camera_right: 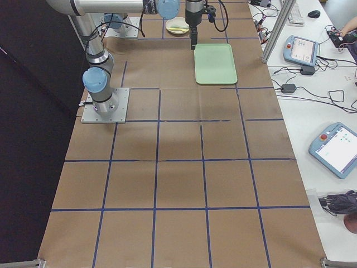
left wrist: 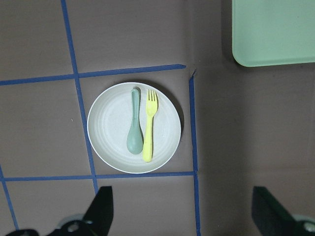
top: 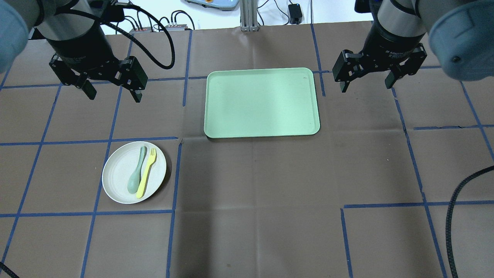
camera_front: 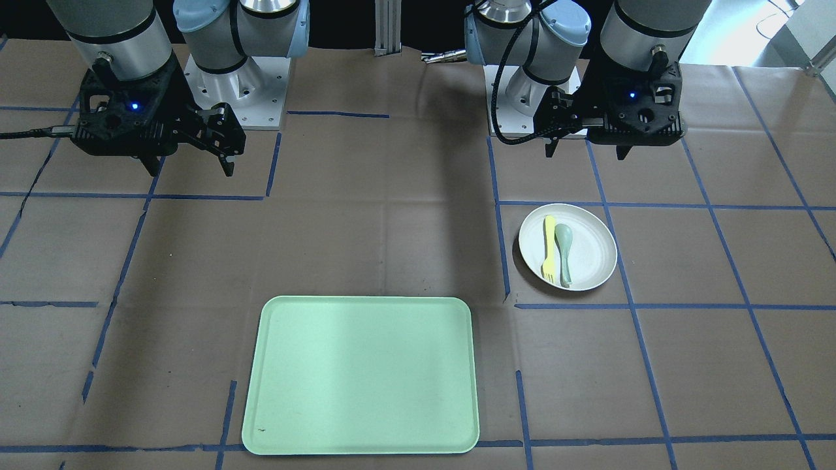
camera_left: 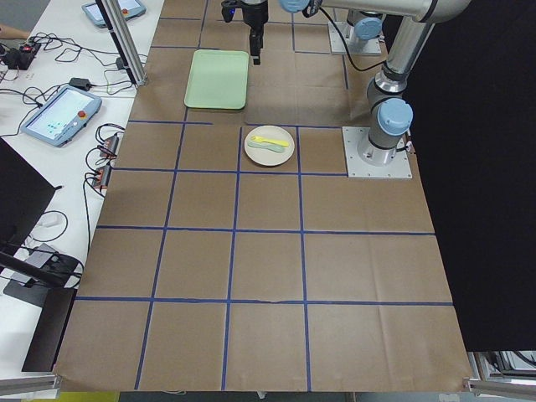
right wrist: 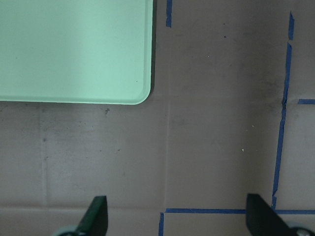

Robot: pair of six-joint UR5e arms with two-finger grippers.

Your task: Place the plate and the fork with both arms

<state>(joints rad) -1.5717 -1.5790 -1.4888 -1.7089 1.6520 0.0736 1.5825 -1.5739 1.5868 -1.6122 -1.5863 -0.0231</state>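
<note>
brown paper (top: 247,185) marked off by blue tape lines (top: 141,139) is spread over the whole table. at the far left of the overhead view, the left gripper (top: 115,95) is held above the paper, its jaws spread wide and nothing gripped between them. nearer the robot, the plate (top: 115,173) is laid flat on the paper inside a taped square, well apart from that gripper. on it a grey-green spoon (top: 134,184) and the fork (top: 147,172) are laid side by side, the spoon to the left, the fork to the right with its tines pointed away from the robot. in the middle a mint-green tray (top: 262,102) is set flat on the paper. at the far right, the right gripper (top: 366,87) is held above the paper near the tray's right edge, its jaws likewise wide apart and nothing held.
</note>
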